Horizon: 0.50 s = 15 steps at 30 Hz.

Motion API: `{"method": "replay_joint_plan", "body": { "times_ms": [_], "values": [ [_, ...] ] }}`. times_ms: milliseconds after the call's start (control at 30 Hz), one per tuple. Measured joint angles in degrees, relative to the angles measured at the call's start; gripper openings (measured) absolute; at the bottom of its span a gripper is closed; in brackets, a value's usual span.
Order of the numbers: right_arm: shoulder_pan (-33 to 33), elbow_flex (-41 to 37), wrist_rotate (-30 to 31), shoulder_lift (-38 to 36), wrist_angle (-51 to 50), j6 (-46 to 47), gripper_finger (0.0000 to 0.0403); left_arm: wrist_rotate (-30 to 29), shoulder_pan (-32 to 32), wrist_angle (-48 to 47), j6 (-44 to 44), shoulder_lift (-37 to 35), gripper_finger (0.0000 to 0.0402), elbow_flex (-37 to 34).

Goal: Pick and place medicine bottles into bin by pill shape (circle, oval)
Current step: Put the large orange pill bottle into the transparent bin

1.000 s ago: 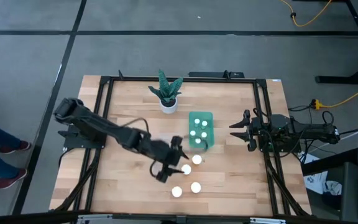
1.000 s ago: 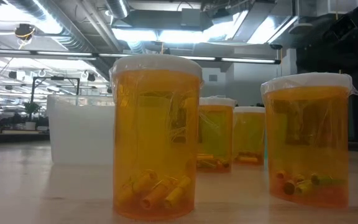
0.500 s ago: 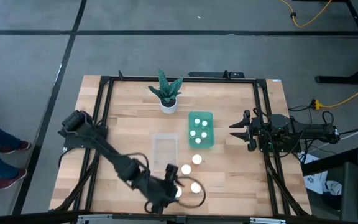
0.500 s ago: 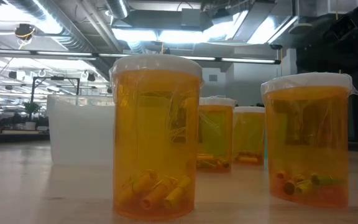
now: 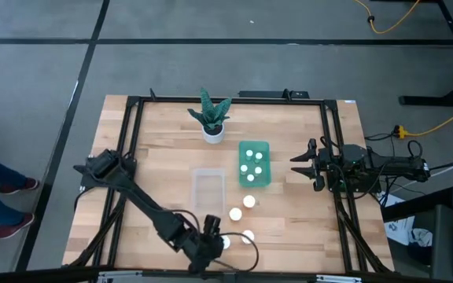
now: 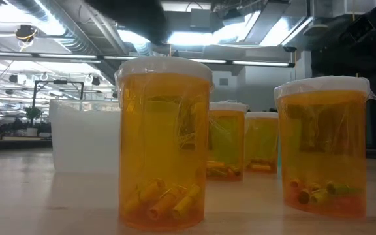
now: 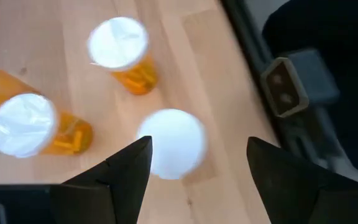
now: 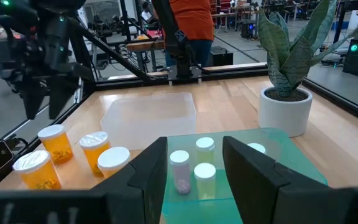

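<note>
Wood counter (image 5: 163, 157) w/ black frame rails. L arm reaches across to the near edge; left hand (image 5: 211, 242) hangs over the white-capped bottle (image 7: 169, 151) nearest that edge, fingers apart w/ one on either side of the cap, gripping nothing. R arm parked at the counter's right side, right hand (image 5: 297, 166) empty, fingers part open, pointing at the bins.

Clear bin (image 5: 208, 188) mid-counter, nothing seen in it. Green bin (image 5: 263, 149) just right of it, w/ five small bottles (image 5: 249, 167) inside. Potted plant (image 5: 211, 116) behind both bins.

Four amber medicine bottles (image 6: 164, 143) w/ white caps stand upright on the counter near the front edge, outside both bins. Low view shows oblong pills in the nearest two.

Person in orange top (image 8: 189, 22) beyond the counter in right wrist view.
</note>
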Motion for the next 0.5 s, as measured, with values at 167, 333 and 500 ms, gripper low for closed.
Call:
{"method": "replay_joint_plan", "body": {
  "times_ms": [167,333,500],
  "values": [
    [0.01,0.0,0.0,0.0,0.02,0.0,0.0156,2.2,2.7,0.2,-0.03,0.06,0.0254,0.01],
    [0.01,0.0,-0.02,0.0,0.0,0.0,0.0156,6.0,3.88,0.37,-0.06,0.06,0.0254,0.01],
    [0.0,0.0,-0.01,0.0,0.0,0.0,0.0156,5.95,3.91,1.5,0.53,0.06,0.0254,0.01]
  ]
}}
